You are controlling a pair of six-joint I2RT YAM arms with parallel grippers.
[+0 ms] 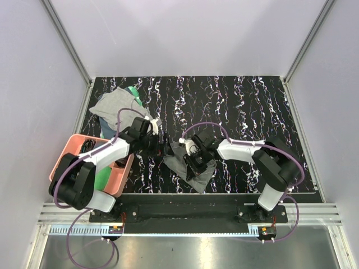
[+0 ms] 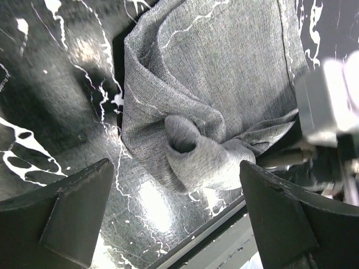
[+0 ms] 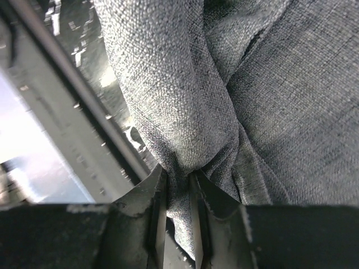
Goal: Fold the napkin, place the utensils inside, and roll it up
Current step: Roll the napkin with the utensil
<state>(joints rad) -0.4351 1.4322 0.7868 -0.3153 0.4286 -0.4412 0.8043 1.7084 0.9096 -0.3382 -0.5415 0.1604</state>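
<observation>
Napkin (image 2: 224, 73) lay bunched; right jaws pinched one fold, left jaws stood wide and empty; a one-sided pull risked dragging it crumpled.

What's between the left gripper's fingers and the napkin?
Only bare table separates the open left gripper from the napkin, per the left wrist view.

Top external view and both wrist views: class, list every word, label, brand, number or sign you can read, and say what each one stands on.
No text can be read in any view.
napkin: plain weave, no tag showing.
table: white veins only, no writing.
pink bin: no label showing.
orange parts at the arm bases: too small to tell whether they bear print.
</observation>
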